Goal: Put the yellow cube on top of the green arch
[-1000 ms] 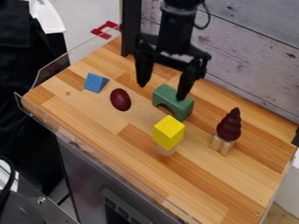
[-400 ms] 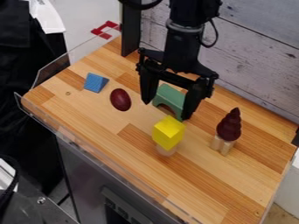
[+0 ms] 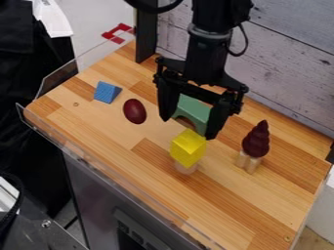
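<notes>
Clock is the camera view, 12 at its top edge. My tool (image 3: 188, 128) hangs pointing down over the table (image 3: 140, 168), fingers well apart, nothing between them that I'd call gripped. Yellow cube (image 3: 188, 148) is at my 6 o'clock, near the tips, perched on a small round wooden block (image 3: 186, 168) rather than on the table. Green arch (image 3: 194, 111) is between my fingers, upright, partly hidden by them; can't tell if I touch it. So cube and arch sit near each other.

Finger line runs about 10 to 4 o'clock. Arch's long axis runs roughly the same way. Cube has a vertical edge toward 6 o'clock, so its faces look about 4-5 and 7-8.

Judgement: step in hand is the pick, task at its start. Next move should be to close on the arch, with a finger either side. Check yaw against the faces first; closing across corners could twist the arch. Grip arch only, leave the cube.
</notes>
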Available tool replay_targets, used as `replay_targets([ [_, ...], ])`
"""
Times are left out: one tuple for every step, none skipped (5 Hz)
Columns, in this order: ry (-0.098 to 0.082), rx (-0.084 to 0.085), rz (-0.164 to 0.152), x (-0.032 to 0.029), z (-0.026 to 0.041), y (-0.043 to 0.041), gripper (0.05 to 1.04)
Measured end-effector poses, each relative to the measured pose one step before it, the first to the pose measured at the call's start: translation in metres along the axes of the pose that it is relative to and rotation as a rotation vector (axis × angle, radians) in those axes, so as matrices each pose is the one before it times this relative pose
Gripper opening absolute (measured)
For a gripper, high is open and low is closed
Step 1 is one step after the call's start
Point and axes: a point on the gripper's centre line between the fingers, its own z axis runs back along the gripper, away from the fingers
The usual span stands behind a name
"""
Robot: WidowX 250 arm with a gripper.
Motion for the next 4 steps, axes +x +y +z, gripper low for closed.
replay_targets([
  [0.0106, 0.0009, 0.0017, 0.0014, -0.00456, 0.00016, 1.0],
  [0.0125, -0.0037, 0.013, 0.00073, -0.00285, 0.00244, 1.0],
  [0.0125, 0.0001, 0.013, -0.00039, -0.00413, -0.00007, 1.0],
  [0.0315, -0.0016, 0.0087, -0.00002, -0.00761, -0.00045, 1.0],
])
